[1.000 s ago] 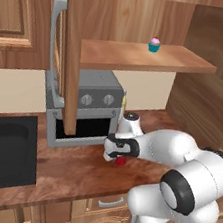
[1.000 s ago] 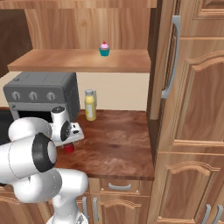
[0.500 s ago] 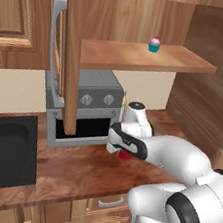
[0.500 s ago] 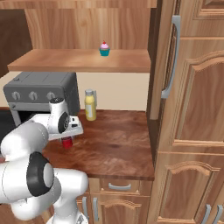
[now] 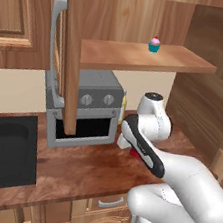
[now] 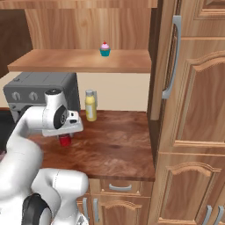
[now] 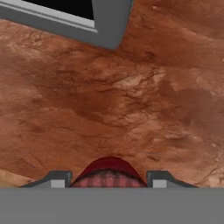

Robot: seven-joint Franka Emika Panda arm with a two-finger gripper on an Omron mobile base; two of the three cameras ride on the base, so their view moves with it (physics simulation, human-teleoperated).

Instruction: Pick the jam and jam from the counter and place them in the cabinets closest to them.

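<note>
Base views flank the counter [image 6: 114,145]; hand view looks straight down.

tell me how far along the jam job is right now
Nothing is stored yet: the cabinet shelf holds just a cupcake. In hand: the hand is closed around a red jam jar, low over the counter. Left: put it in the cabinet. The yellowish jar by the toaster oven still stands on the counter.

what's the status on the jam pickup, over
Pincer shut on red jam jar, just above the counter. Yellow jar beside the toaster oven. Cabinet shelf open above.
</note>
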